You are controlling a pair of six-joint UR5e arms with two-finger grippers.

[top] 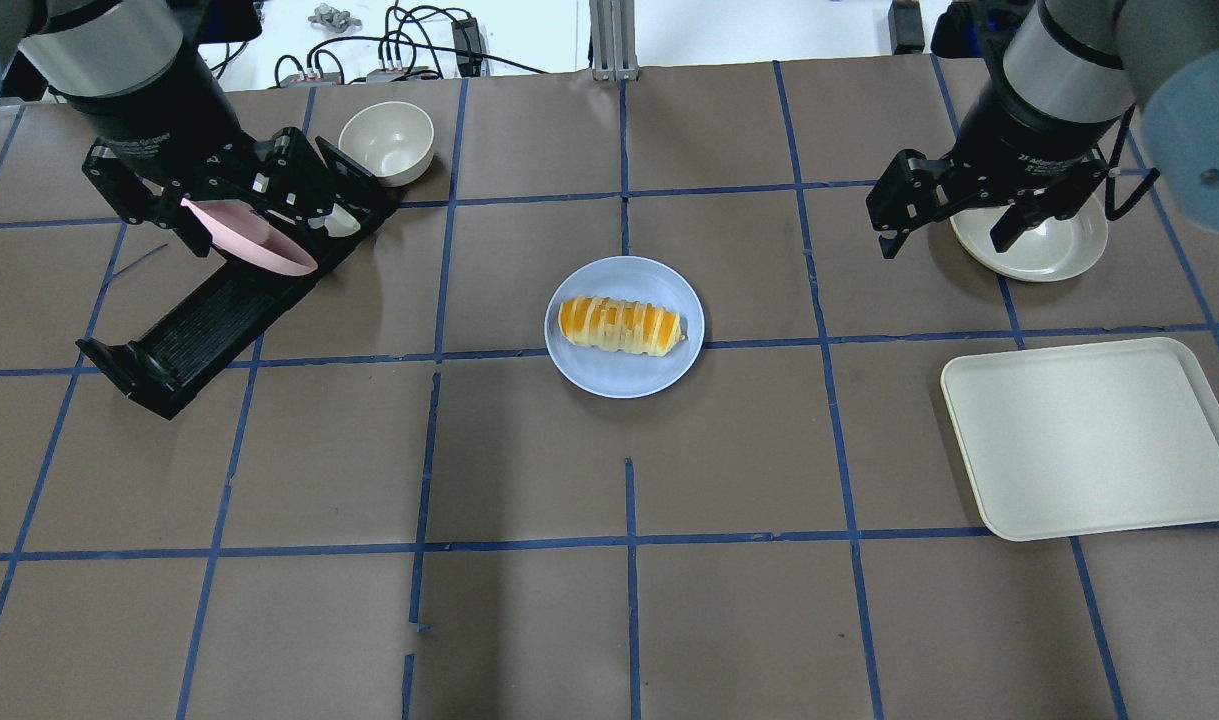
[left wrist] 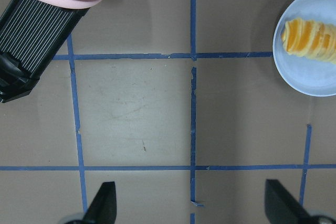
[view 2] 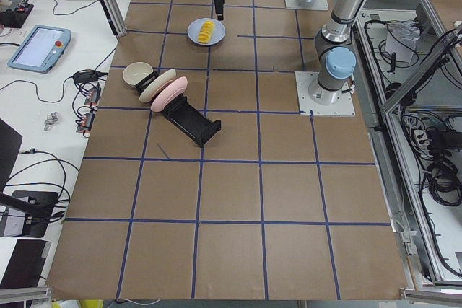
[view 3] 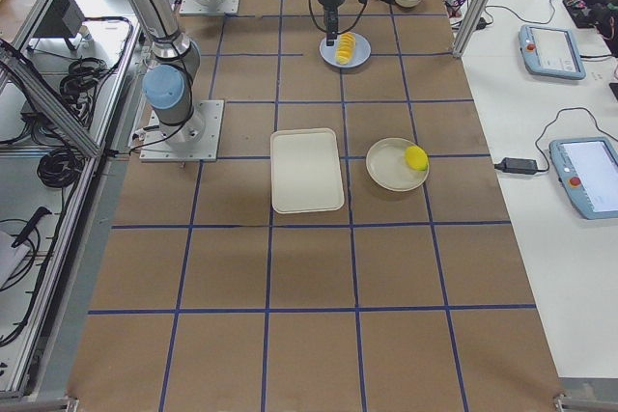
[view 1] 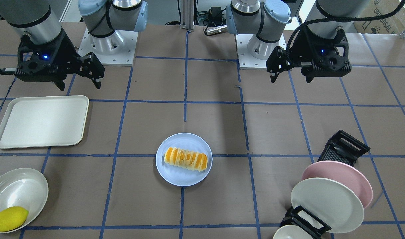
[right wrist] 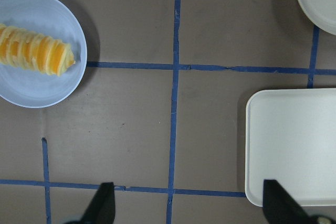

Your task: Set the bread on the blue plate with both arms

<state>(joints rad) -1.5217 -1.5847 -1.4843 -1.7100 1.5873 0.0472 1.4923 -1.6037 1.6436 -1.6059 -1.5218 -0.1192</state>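
Observation:
The bread (view 1: 185,158), an orange-golden loaf with cream stripes, lies across the blue plate (view 1: 184,179) in the middle of the table. Both also show in the overhead view: bread (top: 619,325), plate (top: 619,382). My left gripper (top: 204,195) is open and empty, raised over bare table, well to the plate's left. My right gripper (top: 949,220) is open and empty, raised well to the plate's right. In the left wrist view the bread (left wrist: 310,40) is at the top right, in the right wrist view (right wrist: 37,51) at the top left.
A black dish rack (top: 209,320) holds a pink plate (view 1: 355,176) and a white plate (view 1: 325,202). A small bowl (top: 386,140) stands beside it. A cream tray (top: 1089,440) lies on the right. A cream bowl (view 1: 16,189) holds a lemon (view 1: 9,218).

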